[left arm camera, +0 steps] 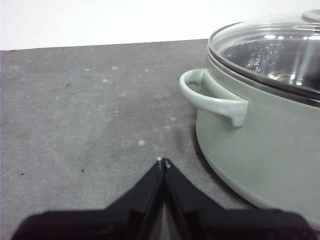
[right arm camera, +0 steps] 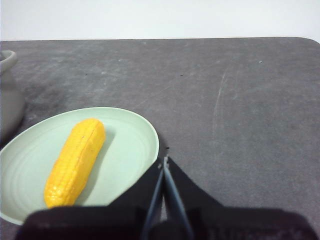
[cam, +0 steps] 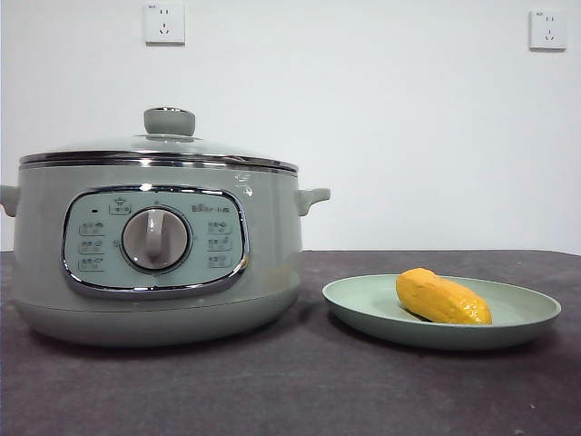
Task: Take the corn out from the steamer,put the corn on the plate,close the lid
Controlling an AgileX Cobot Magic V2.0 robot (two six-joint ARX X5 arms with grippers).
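1. Your left hand [left arm camera: 164, 161] is pressed fully closed with nothing in it, low over bare tabletop [left arm camera: 90, 110] just beside the steamer's side handle [left arm camera: 212, 97].
2. Your right hand [right arm camera: 164, 161] is also pressed closed and empty, poised at the plate's rim.
3. Nearest the front edge of the tabletop you see the plate [cam: 381, 313], toward the right side, with the corn [cam: 442, 297] lying on it at a slant.
4. Just beside the plate, toward the left edge, stands the steamer [cam: 154, 272], its dial [cam: 155, 239] facing you.
5. The lid [cam: 159, 150] sits closed on the steamer's steel rim, knob [cam: 169, 121] up.
6. On the wall behind are two sockets [cam: 164, 23].
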